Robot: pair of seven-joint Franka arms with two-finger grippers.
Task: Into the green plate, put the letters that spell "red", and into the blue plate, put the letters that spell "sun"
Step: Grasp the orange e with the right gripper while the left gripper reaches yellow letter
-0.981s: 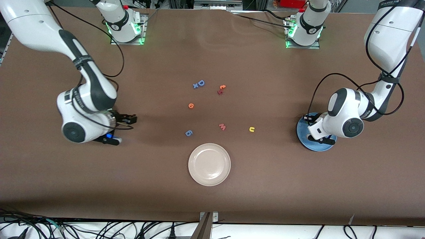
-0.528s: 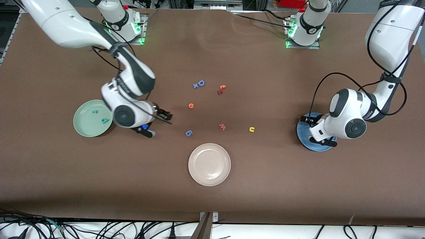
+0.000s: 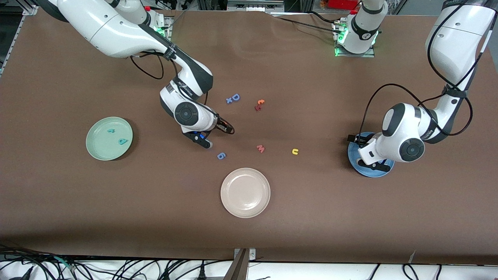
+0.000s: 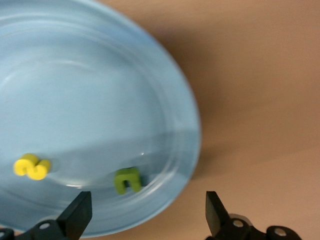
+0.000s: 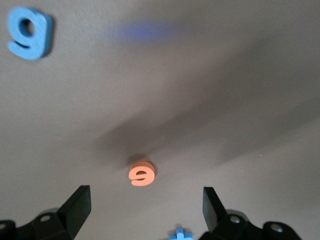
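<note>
Orange "e" [image 5: 142, 174] now under right gripper [image 5: 142, 212]

**Right arm off the green plate, left jaws parted**

Swung away from the green plate [image 3: 109, 139], baring its two teal letters [image 3: 118, 137]; right gripper [image 5: 145, 210] now open just over the orange "e" [image 5: 142, 173]. Over the blue plate [image 4: 165, 100], left gripper [image 4: 145, 216] spread wide, olive "u" [image 4: 128, 179] lying below it.

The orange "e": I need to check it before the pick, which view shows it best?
The right wrist view: orange "e" lies clear on bare table. Front view hides it under the right gripper; left wrist view misses it.
</note>
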